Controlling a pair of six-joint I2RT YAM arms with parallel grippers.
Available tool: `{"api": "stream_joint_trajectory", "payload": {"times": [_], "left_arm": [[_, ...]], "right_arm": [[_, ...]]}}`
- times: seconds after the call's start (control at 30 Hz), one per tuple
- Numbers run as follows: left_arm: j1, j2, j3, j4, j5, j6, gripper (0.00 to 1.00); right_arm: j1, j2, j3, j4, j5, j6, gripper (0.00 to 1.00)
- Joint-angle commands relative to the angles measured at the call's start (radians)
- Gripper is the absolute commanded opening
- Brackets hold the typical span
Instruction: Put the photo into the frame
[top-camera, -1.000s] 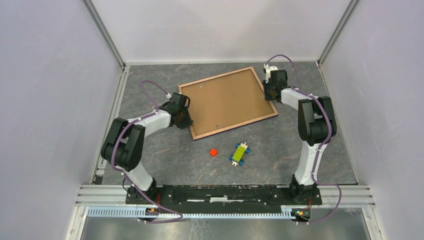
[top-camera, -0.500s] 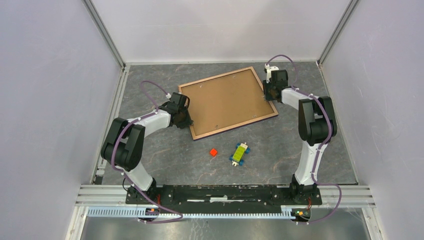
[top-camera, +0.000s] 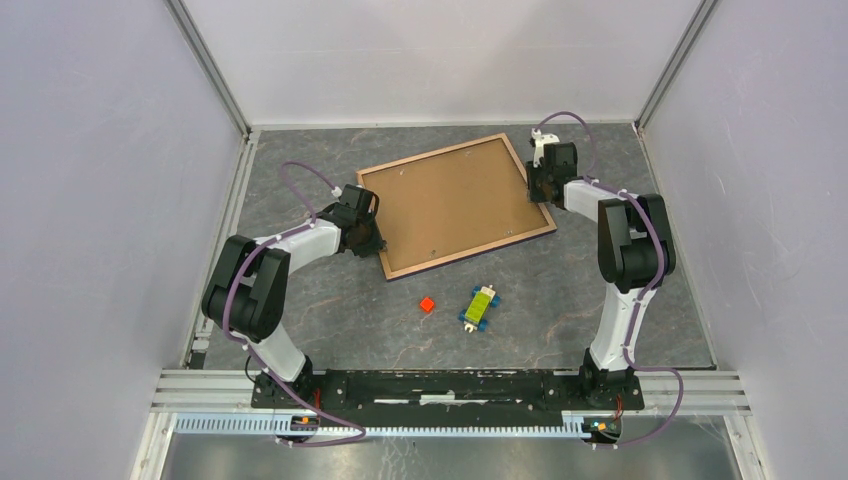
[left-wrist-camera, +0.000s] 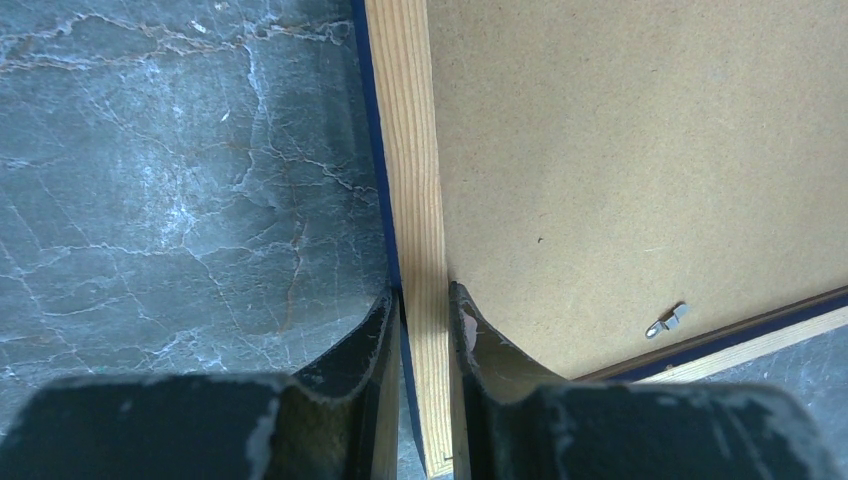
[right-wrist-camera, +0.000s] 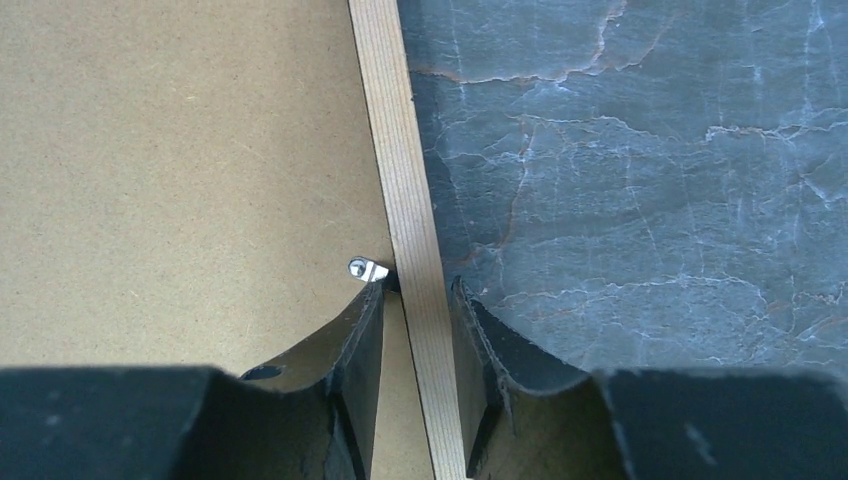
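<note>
Clamping the frame (left-wrist-camera: 410, 150) by its left rail with the left gripper (left-wrist-camera: 424, 300). Straddling the opposite rail narrowly with the right gripper (right-wrist-camera: 418, 290); impossible to tell whether actually pinched.

Left rail: my left gripper (left-wrist-camera: 423, 295) has a finger tight against each side of the frame (top-camera: 470, 253); no slack there.
Right rail: my right gripper (right-wrist-camera: 413, 285) straddles the far rail, with a metal tab (right-wrist-camera: 367, 268) just beside my inner finger. I cannot tell if it clamps.
Middle: the backing board (top-camera: 450, 200) lies flat, with open room above.
Near side: a red block (top-camera: 427, 304) and a green-and-blue toy (top-camera: 480, 305) lie between the frame and my bases.
Flanks: bare table (top-camera: 300, 290) runs out to the walls.
</note>
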Motion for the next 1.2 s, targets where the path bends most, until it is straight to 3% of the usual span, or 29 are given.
{"api": "stream_joint_trajectory", "payload": {"times": [0.0, 0.27, 0.37, 0.47, 0.57, 0.67, 0.77, 0.97, 1.17], "left_arm": [[-0.006, 0.035, -0.01, -0.032, 0.056, -0.021, 0.02], [-0.005, 0.036, -0.009, -0.031, 0.058, -0.02, 0.02], [-0.005, 0.036, -0.01, -0.031, 0.059, -0.019, 0.02], [0.0, 0.039, -0.01, -0.032, 0.067, -0.021, 0.02], [0.021, 0.051, -0.013, -0.023, 0.101, -0.027, 0.02], [0.033, 0.048, -0.023, -0.009, 0.116, -0.03, 0.02], [0.033, 0.031, -0.037, 0.006, 0.115, -0.033, 0.02], [0.032, 0.031, -0.039, 0.016, 0.125, -0.027, 0.02], [0.031, 0.032, -0.047, 0.032, 0.14, -0.027, 0.1]], "right_arm": [[0.014, 0.044, 0.007, -0.033, -0.031, 0.028, 0.32], [0.016, 0.087, 0.016, -0.004, -0.044, 0.045, 0.18], [0.016, 0.09, 0.039, -0.029, -0.056, 0.061, 0.17], [0.017, 0.06, 0.116, -0.158, -0.005, 0.065, 0.32], [0.017, 0.008, 0.215, -0.349, 0.113, 0.062, 0.56], [0.016, -0.134, 0.131, -0.344, 0.13, 0.075, 0.75], [0.017, -0.254, 0.039, -0.344, 0.153, 0.152, 0.82], [0.056, -0.418, -0.214, -0.273, 0.036, 0.584, 0.81], [0.13, -0.505, -0.402, -0.189, 0.155, 0.894, 0.8]]}}
